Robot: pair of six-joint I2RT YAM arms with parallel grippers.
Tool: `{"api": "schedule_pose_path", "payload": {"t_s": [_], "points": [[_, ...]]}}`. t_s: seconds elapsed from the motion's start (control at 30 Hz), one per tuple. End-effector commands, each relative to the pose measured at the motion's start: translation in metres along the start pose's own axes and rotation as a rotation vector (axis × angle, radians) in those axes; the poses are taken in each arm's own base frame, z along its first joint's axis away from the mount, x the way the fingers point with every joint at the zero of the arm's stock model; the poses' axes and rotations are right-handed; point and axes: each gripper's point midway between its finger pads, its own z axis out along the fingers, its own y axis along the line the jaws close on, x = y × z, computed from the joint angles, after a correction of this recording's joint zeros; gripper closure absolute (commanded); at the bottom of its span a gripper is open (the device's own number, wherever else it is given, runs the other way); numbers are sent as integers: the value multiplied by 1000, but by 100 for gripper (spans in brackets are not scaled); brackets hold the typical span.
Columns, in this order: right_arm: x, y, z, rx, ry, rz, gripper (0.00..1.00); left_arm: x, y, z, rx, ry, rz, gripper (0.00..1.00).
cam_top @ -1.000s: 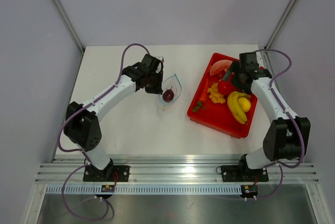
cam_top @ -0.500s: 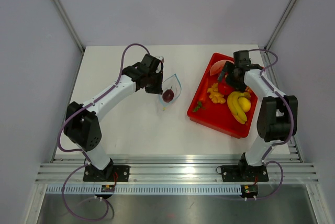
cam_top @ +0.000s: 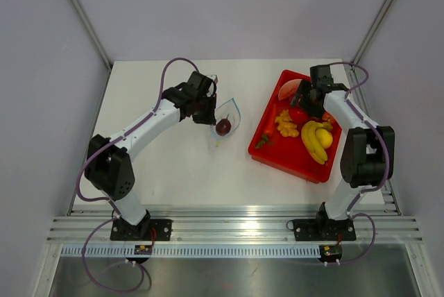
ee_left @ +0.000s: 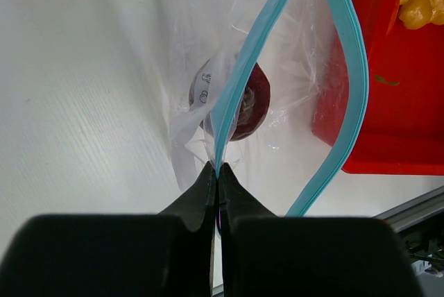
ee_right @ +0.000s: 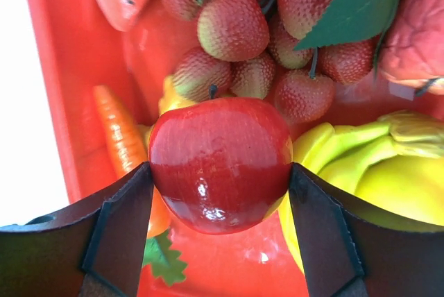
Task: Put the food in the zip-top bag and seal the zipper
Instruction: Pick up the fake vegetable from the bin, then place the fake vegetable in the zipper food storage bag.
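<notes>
The clear zip-top bag lies on the white table with its mouth open, and the dark purple fruit sits inside it. My left gripper is shut on the bag's light blue zipper at one end of the mouth. In the left wrist view the gripper pinches the strip, with the purple fruit behind it. My right gripper is over the red tray. Its fingers press both sides of the glossy red fruit.
The tray holds a banana, a yellow lemon, a watermelon slice, lychees, a carrot and a yellow knobbly piece. The tray's left wall stands close beside the bag.
My right arm has refolded, its elbow swinging a little to the left and toward the back while the gripper stays at the red fruit. The left arm and the bag have not moved.
</notes>
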Motion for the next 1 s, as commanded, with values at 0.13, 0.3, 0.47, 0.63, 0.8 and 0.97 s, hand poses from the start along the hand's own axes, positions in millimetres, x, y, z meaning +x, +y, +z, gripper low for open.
{"api": "schedule_pose_path", "payload": {"t_s": [0.13,0.3,0.47,0.63,0.8,0.97], "points": [[-22,11,-64,-102,-133,10,41,-20,-16,-11,64,-64,-1,100],[-10,27,-87,-202,-120,9,43,-19,-17,-10,70,-59,1,100],[20,91,-130,-330,-139,-100,43,-20,-18,-10,74,-59,1,100],[40,151,-169,-488,-143,-147,43,-19,-18,-9,76,-53,1,100],[55,203,-197,-620,-131,-193,42,-18,-18,-10,77,-53,5,100],[94,239,-174,-643,-31,-252,42,-20,-20,-11,87,-60,2,100]]}}
